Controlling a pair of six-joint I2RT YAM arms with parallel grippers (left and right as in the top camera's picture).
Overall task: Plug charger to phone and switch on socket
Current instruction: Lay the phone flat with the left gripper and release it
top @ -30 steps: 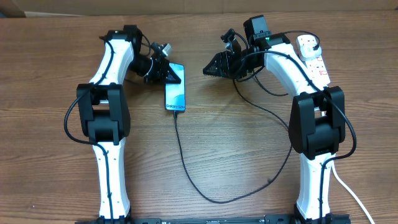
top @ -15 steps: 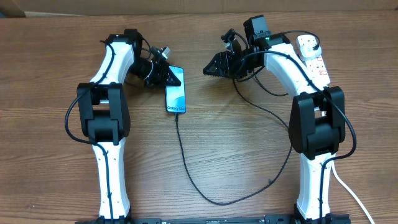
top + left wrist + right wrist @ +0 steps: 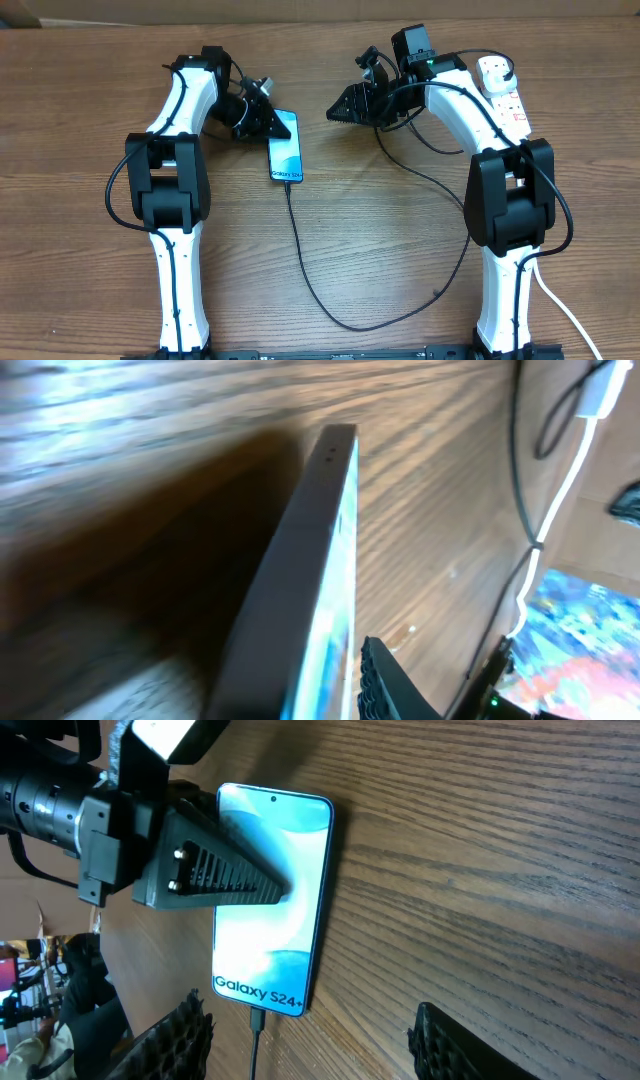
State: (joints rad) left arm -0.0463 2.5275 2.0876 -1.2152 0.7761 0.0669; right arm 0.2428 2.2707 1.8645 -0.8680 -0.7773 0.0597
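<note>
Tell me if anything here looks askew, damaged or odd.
Nothing damaged or spilled. The phone is slightly slanted, with the charger plugged into its near end; the left gripper holds it by its far end.

The phone (image 3: 285, 150) is tilted up in the left gripper, socket (image 3: 505, 95) far right, charger (image 3: 290, 205) between.

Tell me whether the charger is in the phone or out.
In: the charger sits in the bottom edge of the phone, just below the Galaxy text.

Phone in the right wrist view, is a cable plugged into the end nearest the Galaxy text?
Yes, the charger has its connector seated in the phone edge beside the Galaxy text.
</note>
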